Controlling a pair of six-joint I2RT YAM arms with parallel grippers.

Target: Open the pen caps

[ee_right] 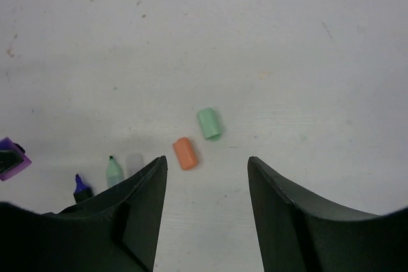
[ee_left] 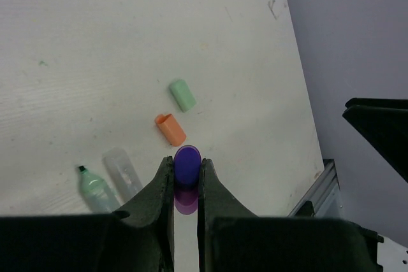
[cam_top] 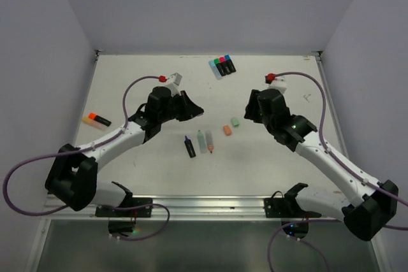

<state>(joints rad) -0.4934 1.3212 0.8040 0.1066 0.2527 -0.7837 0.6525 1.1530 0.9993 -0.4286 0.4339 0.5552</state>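
Observation:
My left gripper [ee_left: 187, 161] is shut on a purple pen cap [ee_left: 187, 169] and holds it above the table; the gripper also shows in the top view [cam_top: 196, 110]. An orange cap [ee_left: 171, 129] and a green cap [ee_left: 182, 95] lie loose on the table just beyond it, and both show in the top view, orange [cam_top: 227, 130] and green [cam_top: 234, 121]. My right gripper [ee_right: 207, 160] is open and empty, above and just short of the orange cap [ee_right: 185, 153] and green cap [ee_right: 209, 123]. In the top view the right gripper [cam_top: 250, 111] is to the right of the caps.
Three uncapped pens lie side by side near the middle: a black one with a purple tip [cam_top: 189, 146], a pale green one [cam_top: 201, 141] and a pale one [cam_top: 209, 141]. A capped orange highlighter [cam_top: 96, 119] lies far left. Several capped highlighters [cam_top: 222, 66] lie at the back.

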